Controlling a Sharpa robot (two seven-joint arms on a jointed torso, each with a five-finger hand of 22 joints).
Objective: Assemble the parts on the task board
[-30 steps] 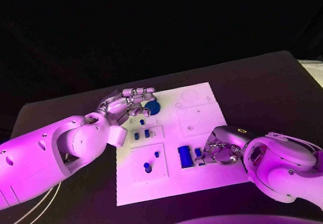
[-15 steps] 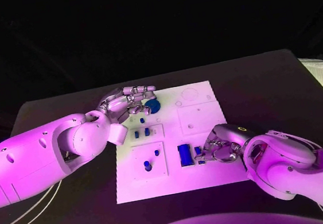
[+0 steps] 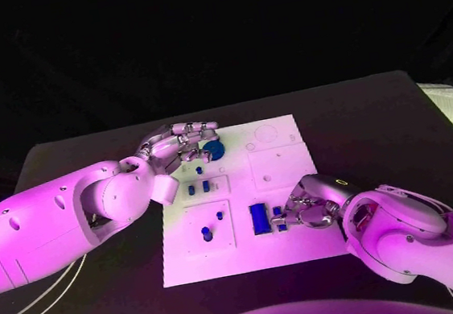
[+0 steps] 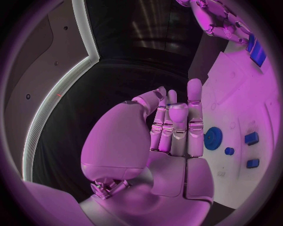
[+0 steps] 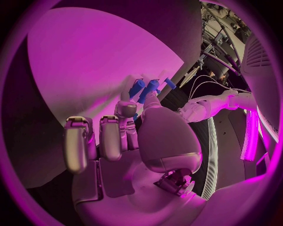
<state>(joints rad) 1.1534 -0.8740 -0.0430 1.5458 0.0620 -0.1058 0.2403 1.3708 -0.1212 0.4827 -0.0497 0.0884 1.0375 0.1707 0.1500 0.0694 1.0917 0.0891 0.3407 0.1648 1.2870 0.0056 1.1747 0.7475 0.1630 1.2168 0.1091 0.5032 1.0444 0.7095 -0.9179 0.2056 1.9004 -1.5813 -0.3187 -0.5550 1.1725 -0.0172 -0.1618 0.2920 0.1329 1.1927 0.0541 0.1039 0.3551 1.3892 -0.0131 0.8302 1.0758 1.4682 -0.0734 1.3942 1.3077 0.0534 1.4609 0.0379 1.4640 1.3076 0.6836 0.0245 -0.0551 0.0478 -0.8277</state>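
The left robot hand (image 3: 181,144) hangs over the far left corner of the task board (image 3: 295,247), its fingers curled above a round blue gear (image 3: 215,150) — toothed at its rim in the left wrist view (image 4: 212,138). In that view the fingers (image 4: 177,127) stand side by side, one bent inward, with the gear beyond them, and whether they touch it I cannot tell; the hand looks to hold nothing.

The right robot hand (image 3: 309,207) hangs over the near right part of the board, fingers bent toward a tall blue block (image 3: 259,217). Its palm hides what lies under it. The right wrist view shows three slim blue pegs (image 5: 148,88) standing just past the fingertips, but whether one is pinched I cannot make out.

The board is a flat white plate with square raised panels, lying mid-tabletop (image 3: 85,152), which is matte black. Between the hands I count about five small blue pieces — two short pegs (image 3: 197,188) side by side, one above them, and two more on the near left panel (image 3: 207,230). They are too small to tell their shapes surely.
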